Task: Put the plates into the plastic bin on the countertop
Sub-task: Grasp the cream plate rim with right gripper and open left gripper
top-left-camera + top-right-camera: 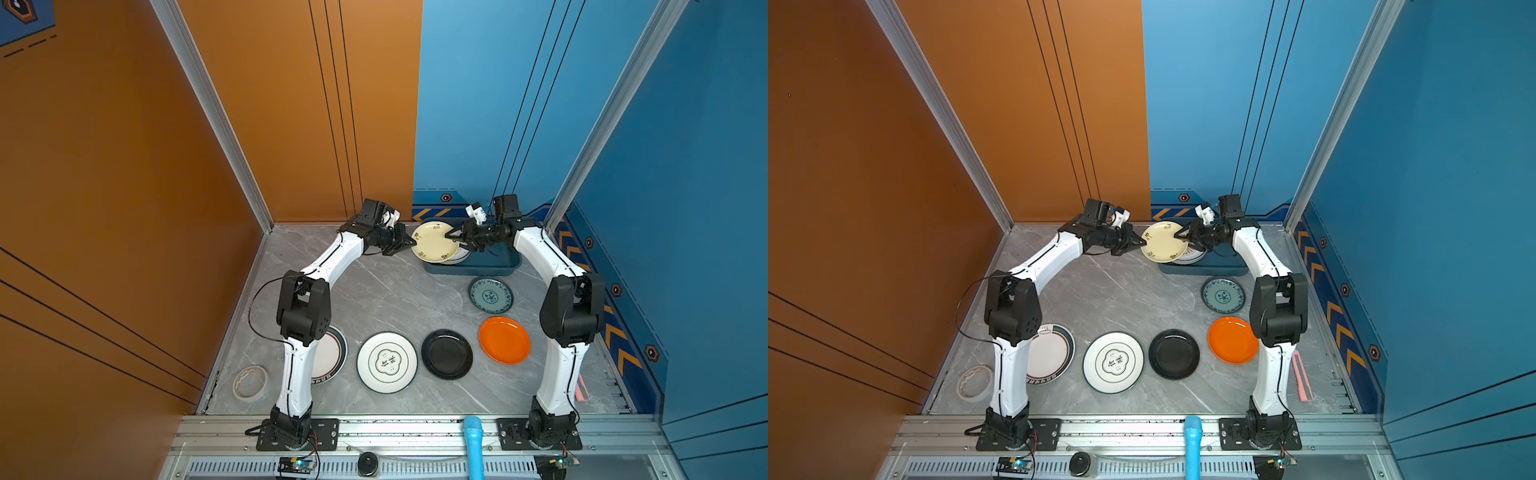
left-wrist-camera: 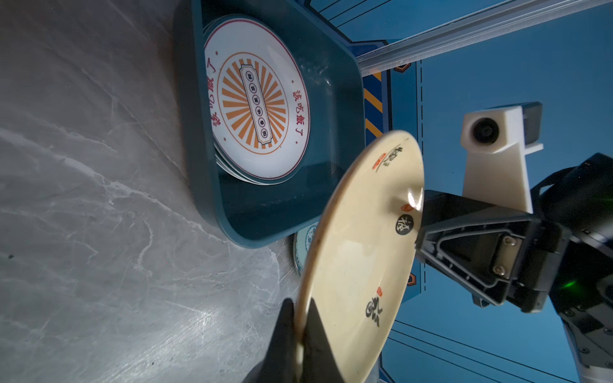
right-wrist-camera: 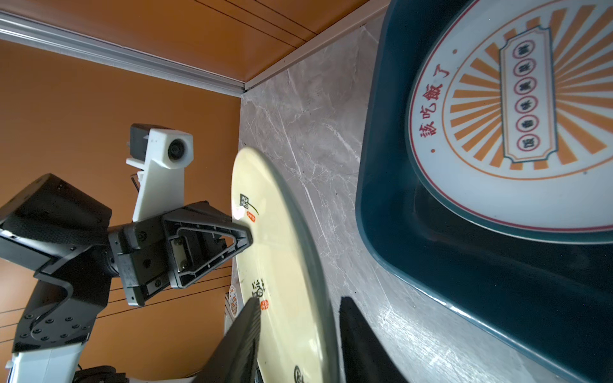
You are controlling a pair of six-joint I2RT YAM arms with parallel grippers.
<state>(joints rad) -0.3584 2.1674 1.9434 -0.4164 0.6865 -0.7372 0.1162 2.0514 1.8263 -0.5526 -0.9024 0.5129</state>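
A cream plate [image 1: 434, 247] [image 1: 1163, 247] hangs tilted over the left end of the dark teal plastic bin [image 1: 498, 266] at the back of the grey countertop [image 1: 374, 291]. My left gripper [image 1: 411, 245] [image 2: 302, 311] is shut on its left rim. My right gripper [image 1: 449, 236] [image 3: 300, 300] straddles the opposite rim with its jaws apart; one finger lies near the plate's face and a gap shows behind the plate. Inside the bin lies a stack topped by a white plate with an orange sunburst [image 2: 258, 99] [image 3: 514, 116].
On the countertop lie a teal-patterned plate [image 1: 491, 295], an orange plate [image 1: 504, 340], a black plate [image 1: 446, 354], a white plate with a black emblem [image 1: 387, 362] and a dark-rimmed plate [image 1: 332, 353] partly behind my left arm. A tape roll [image 1: 250, 382] sits front left.
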